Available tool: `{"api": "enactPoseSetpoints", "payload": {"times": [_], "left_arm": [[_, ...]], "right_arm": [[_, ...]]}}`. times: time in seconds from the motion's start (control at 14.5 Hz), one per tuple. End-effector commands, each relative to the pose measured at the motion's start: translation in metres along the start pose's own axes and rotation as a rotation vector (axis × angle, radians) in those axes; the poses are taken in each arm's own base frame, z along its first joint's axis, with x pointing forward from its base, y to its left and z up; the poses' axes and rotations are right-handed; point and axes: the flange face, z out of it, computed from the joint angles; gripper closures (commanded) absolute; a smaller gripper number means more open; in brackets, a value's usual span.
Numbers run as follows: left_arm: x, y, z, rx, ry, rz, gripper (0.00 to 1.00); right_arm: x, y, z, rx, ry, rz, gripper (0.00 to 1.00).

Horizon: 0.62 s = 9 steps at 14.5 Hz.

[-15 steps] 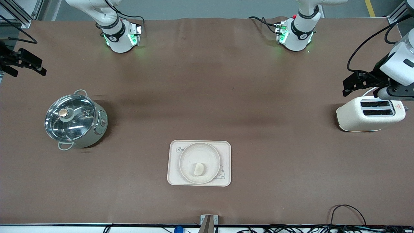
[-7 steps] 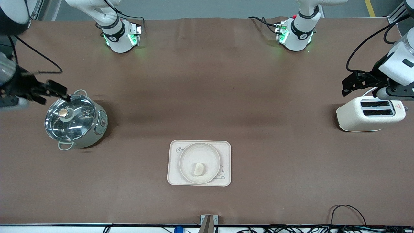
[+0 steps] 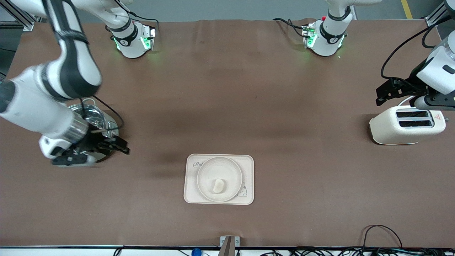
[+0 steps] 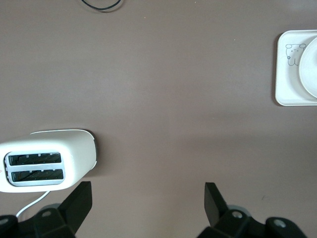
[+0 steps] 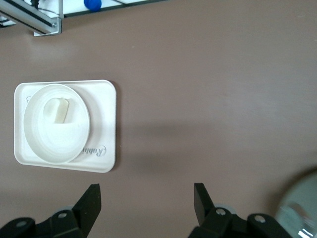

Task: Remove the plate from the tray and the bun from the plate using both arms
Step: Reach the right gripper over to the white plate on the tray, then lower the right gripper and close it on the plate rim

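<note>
The round cream plate [image 3: 219, 170] sits on the rectangular cream tray [image 3: 249, 163] near the front camera's edge of the table. The small pale bun [image 3: 218, 186] lies in the plate. My right gripper [image 3: 122, 146] is open and empty, over the pot's edge on the side toward the tray. The right wrist view shows the plate [image 5: 54, 136], the bun [image 5: 58, 110] and the tray [image 5: 106, 124] ahead of the open right gripper [image 5: 147, 198]. My left gripper [image 3: 379, 96] is open and empty, over the toaster's end, and it waits. In the left wrist view the left gripper [image 4: 148, 198] is open.
A steel pot with a glass lid [image 3: 94, 115] stands toward the right arm's end, mostly hidden by the right arm. A cream toaster [image 3: 407, 125] stands toward the left arm's end; it also shows in the left wrist view [image 4: 49, 158]. Cables lie along the front edge.
My right arm has swung in from the table's end, across the pot, toward the tray. The left arm, plate and bun have not moved.
</note>
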Motion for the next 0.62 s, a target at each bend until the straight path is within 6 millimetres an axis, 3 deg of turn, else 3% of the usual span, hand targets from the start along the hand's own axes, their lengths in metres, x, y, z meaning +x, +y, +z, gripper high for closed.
{"api": "enactPoseSetpoints", "payload": {"times": [0.0,0.14,0.28,0.41,0.55], "left_arm": [[-0.001,0.0,-0.005,-0.008,-0.002,0.009,0.0],[-0.002,0.0,-0.006,-0.008,-0.001,0.01,0.0],[-0.002,0.0,-0.004,-0.008,-0.005,0.01,0.0],[-0.002,0.0,-0.004,-0.008,-0.008,0.01,0.0],[-0.002,0.0,-0.004,-0.008,-0.008,0.01,0.0]], "right_arm": [[0.013,-0.035,0.067,0.041,0.028,0.011,0.21],[0.021,-0.047,0.124,0.07,0.047,0.032,0.25],[0.015,-0.083,0.166,0.114,0.066,0.036,0.33],[0.012,-0.09,0.197,0.156,0.093,0.094,0.39],[0.01,-0.104,0.22,0.164,0.082,0.081,0.39]]}}
